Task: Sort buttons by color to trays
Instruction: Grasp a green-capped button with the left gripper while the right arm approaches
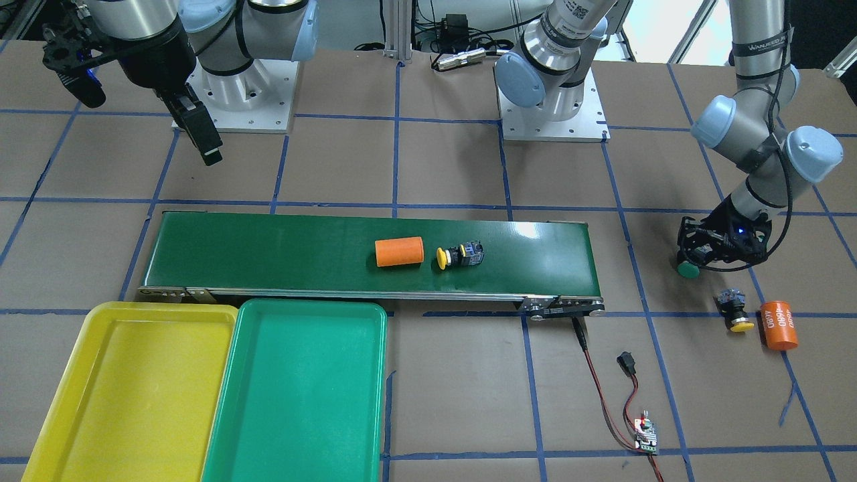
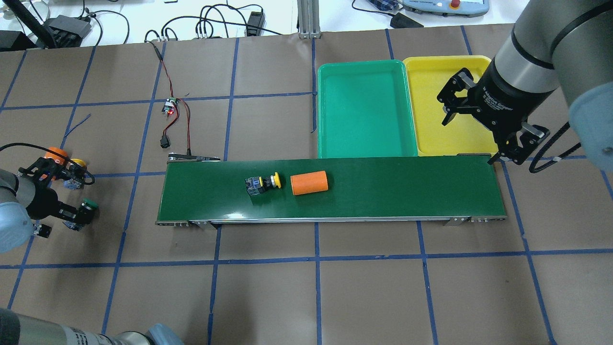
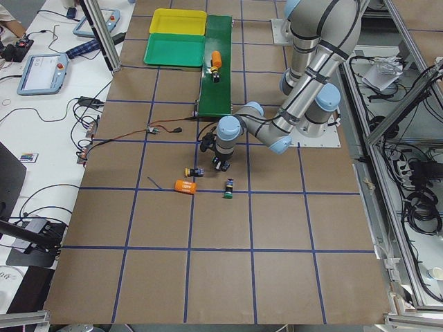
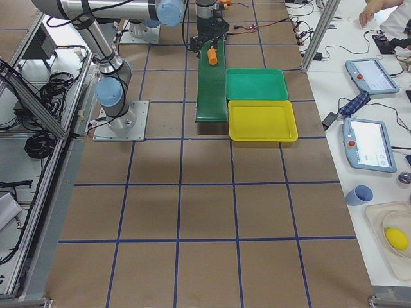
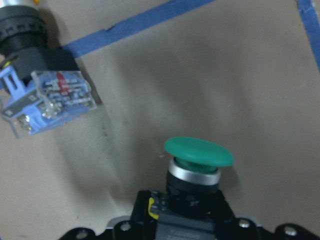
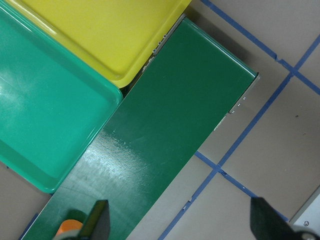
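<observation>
Sorting is at an early stage: neither the yellow tray [image 1: 134, 395] nor the green tray [image 1: 301, 395] holds a button. At the robot's left end of the table [image 1: 469, 402], the left end effector [image 1: 694, 263] sits low and appears clamped on a green button [image 5: 198, 157]. In the wrist view the cap juts forward from it and casts a shadow on the table. Close by lies a loose yellow button [image 1: 736, 313], with an orange cylinder [image 1: 778, 325] just beside it. A second green button [image 3: 227, 188] stands on the table near the arm.

The yellow button on the belt [image 1: 458, 256] lies on its side near the middle of the dark-green conveyor belt [image 1: 268, 248], just beside a second orange cylinder [image 1: 399, 252]. The right end effector [image 2: 470, 139] hangs above the belt's end next to the trays, its fingers spread wide and holding nothing.

The step in hand looks like the pickup of the green button. The trays are well apart from this arm, so the next move probably calls for lifting the button clear of its neighbours and setting it on the near end of the belt.
</observation>
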`<action>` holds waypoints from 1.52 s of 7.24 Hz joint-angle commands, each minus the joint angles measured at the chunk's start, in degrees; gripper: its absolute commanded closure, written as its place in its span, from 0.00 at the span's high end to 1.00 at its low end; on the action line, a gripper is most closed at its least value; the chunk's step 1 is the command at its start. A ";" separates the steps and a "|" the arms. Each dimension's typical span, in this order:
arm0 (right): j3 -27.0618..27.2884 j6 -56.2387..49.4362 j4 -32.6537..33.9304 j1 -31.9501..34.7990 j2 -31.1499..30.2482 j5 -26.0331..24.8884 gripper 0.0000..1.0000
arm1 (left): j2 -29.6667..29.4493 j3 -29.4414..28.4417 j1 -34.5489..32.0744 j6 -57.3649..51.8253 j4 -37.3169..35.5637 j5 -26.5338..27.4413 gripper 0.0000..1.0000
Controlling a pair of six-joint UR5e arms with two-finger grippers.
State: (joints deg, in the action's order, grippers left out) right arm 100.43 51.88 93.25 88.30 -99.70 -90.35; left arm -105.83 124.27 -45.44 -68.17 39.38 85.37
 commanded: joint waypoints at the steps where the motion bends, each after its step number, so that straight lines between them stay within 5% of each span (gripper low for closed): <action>1: 0.03 1.74 -0.44 0.12 -0.14 0.00 1.00 | 3.33 -3.75 -7.68 -5.18 3.48 -0.29 0.00; 4: 0.03 3.39 -0.27 0.12 -0.06 0.26 1.00 | 7.72 -7.21 -27.71 -6.80 8.59 0.67 0.00; 6: 0.03 15.03 -0.79 0.12 -0.06 9.19 1.00 | 10.37 -5.72 -37.93 -13.63 8.88 3.82 0.00; 8: 0.03 17.47 -0.53 0.12 0.29 8.80 1.00 | 12.74 -0.37 -44.62 -13.57 8.09 7.88 0.13; 10: 0.12 18.96 -0.79 0.12 0.38 8.45 1.00 | 12.67 0.18 -46.58 -10.26 7.30 7.80 1.00; 11: 0.20 19.14 -0.88 0.12 0.47 7.66 1.00 | 11.71 -0.26 -46.32 -9.89 6.86 7.71 1.00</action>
State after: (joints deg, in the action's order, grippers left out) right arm 100.56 70.58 92.45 88.42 -99.32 -81.89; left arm -93.38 124.17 -91.53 -79.17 46.74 93.09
